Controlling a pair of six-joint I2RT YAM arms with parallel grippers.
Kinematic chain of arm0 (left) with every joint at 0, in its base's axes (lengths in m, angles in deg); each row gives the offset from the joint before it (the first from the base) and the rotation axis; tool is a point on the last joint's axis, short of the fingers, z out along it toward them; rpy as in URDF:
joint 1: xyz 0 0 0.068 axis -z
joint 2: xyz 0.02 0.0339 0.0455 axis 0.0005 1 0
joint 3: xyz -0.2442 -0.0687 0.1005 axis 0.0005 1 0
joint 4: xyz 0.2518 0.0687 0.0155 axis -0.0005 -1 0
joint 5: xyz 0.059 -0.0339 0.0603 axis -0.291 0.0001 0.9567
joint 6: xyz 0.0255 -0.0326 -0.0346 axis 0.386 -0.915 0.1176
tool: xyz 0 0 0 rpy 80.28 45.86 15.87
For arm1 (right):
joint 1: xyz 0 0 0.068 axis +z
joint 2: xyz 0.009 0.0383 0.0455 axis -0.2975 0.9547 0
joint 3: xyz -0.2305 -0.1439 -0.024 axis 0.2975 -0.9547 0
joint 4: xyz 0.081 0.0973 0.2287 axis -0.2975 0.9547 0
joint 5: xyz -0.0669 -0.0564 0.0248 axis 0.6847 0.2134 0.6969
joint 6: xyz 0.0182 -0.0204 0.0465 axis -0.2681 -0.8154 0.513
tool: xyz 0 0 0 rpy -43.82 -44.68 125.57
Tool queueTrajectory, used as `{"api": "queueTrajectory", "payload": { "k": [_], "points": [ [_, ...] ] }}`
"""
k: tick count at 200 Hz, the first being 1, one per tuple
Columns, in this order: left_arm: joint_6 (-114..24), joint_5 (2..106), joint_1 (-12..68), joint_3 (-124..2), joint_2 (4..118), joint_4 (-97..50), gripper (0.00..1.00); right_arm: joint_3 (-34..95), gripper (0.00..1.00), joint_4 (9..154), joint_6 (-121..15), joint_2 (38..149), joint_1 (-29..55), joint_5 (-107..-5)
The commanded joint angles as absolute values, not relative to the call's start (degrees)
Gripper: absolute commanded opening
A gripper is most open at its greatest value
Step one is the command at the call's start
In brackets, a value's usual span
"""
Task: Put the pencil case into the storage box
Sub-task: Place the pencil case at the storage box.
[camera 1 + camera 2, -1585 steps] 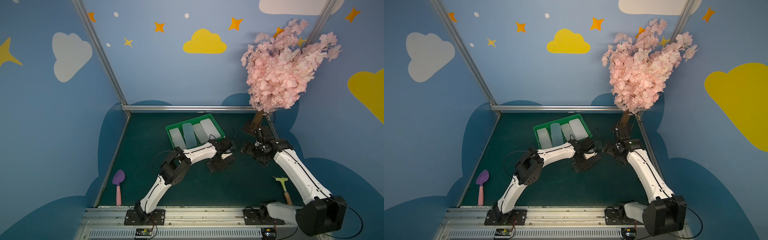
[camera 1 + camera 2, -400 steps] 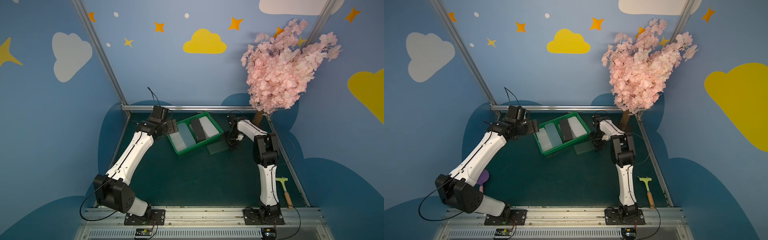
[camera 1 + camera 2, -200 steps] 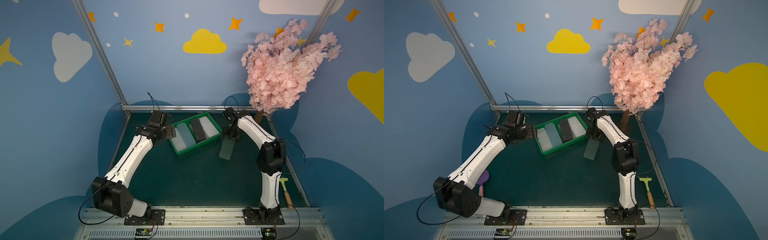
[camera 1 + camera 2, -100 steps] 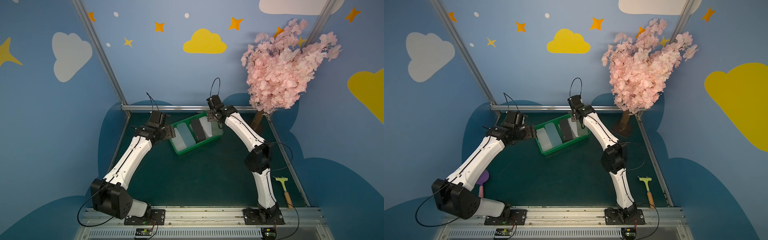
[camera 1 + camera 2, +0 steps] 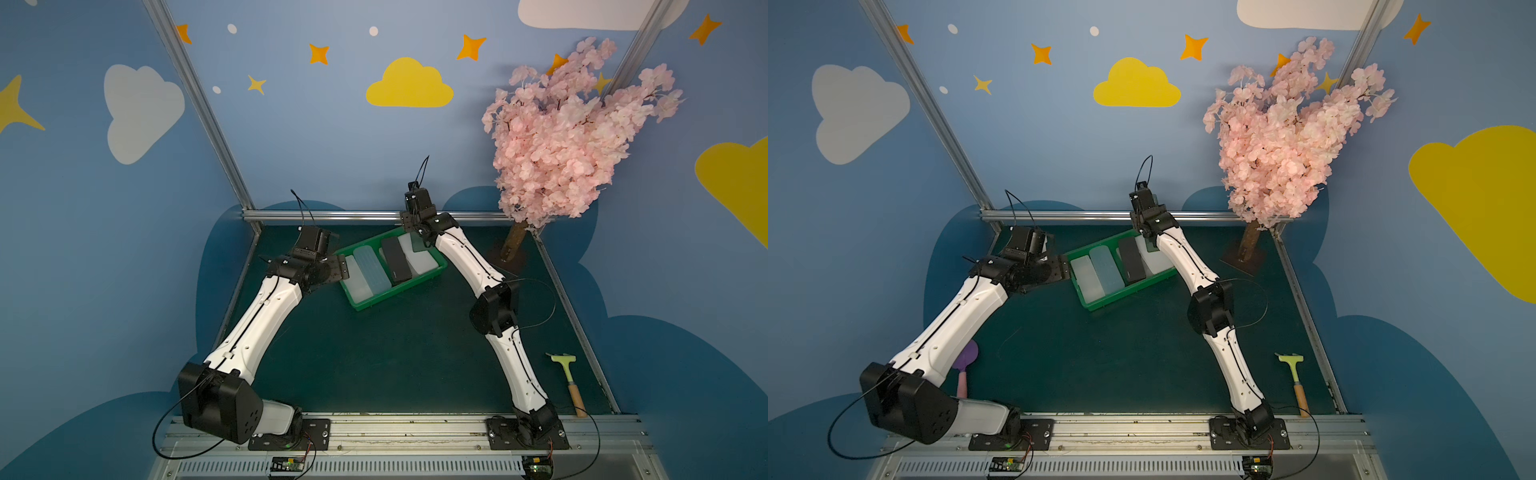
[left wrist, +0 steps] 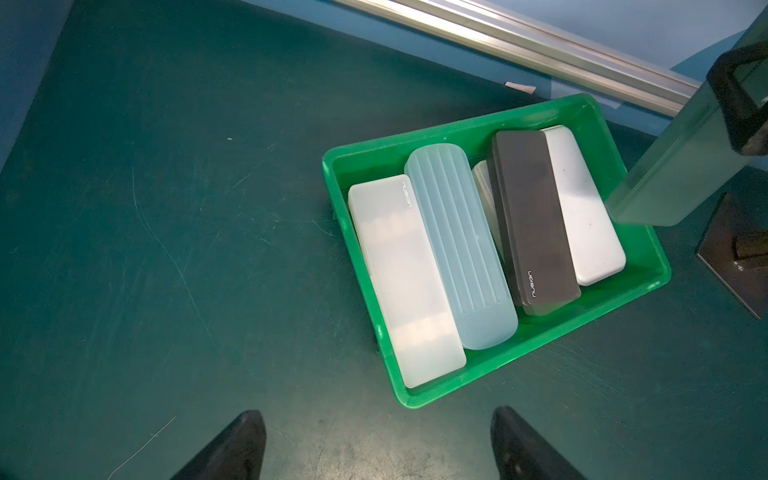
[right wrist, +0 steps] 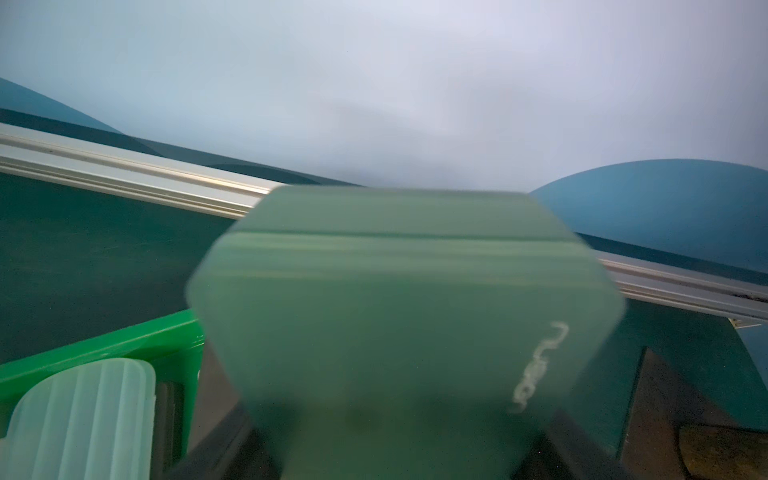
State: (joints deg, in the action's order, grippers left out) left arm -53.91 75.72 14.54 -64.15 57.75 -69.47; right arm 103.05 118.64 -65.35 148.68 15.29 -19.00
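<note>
Green pencil case (image 6: 681, 162) hangs end-down in right fingers (image 6: 725, 99) over storage box (image 6: 540, 340), left fingers (image 6: 237, 449) wide

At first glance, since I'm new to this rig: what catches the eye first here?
The pink blossom tree towers at the back right. Near the back sits the bright green storage box, filled with pencil cases; the right tool holds a frosted green pencil case over its far corner.
</note>
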Motion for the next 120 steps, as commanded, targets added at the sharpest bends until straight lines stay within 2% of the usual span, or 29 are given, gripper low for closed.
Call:
{"api": "queueTrajectory", "payload": {
  "k": [1, 120],
  "points": [
    [-53.8, 75.0, 14.2, -63.9, 56.7, -68.8, 0.88, 104.9, 0.42, 118.6, -63.9, 150.2, 14.2, -21.9],
    [-53.9, 75.0, 14.2, -63.0, 57.3, -68.5, 0.88, 107.3, 0.44, 132.2, -61.9, 155.5, 12.7, -33.8]
  ]
}}
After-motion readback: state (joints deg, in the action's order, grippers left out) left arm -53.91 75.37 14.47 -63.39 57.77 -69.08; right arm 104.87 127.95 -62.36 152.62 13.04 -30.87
